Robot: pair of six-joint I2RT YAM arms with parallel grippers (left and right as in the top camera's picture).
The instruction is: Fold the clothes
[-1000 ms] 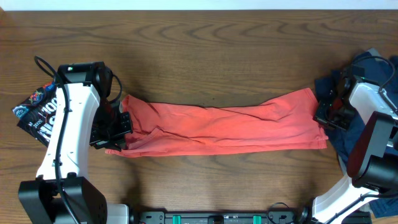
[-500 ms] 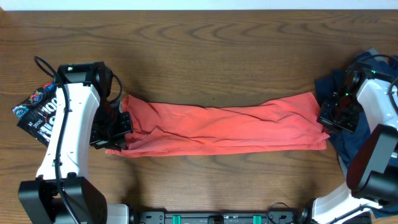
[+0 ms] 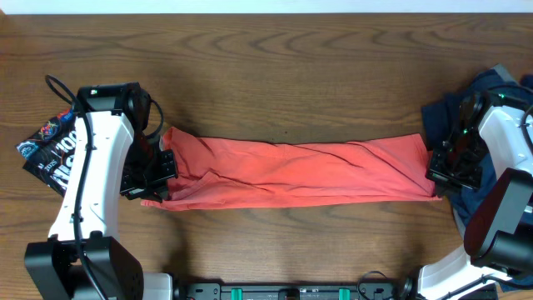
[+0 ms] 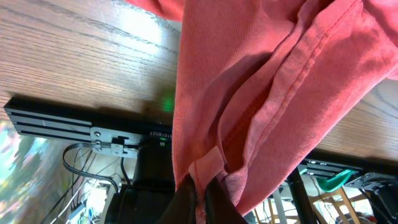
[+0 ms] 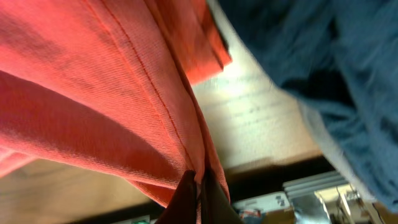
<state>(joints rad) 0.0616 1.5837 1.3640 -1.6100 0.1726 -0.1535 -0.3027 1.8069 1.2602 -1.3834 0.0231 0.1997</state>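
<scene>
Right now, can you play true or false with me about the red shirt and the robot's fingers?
1. The red shirt is stretched out long between the two arms. True.
2. The left fingers are open and hold nothing. False: they are shut on the shirt's edge.
3. The right fingers pinch the shirt's other end. True.
4. The black printed tee lies on top of the red shirt. False: it lies by the left edge of the table, on the far side of the left arm.
5. The blue clothes are bunched at the right end of the table. True.
</scene>
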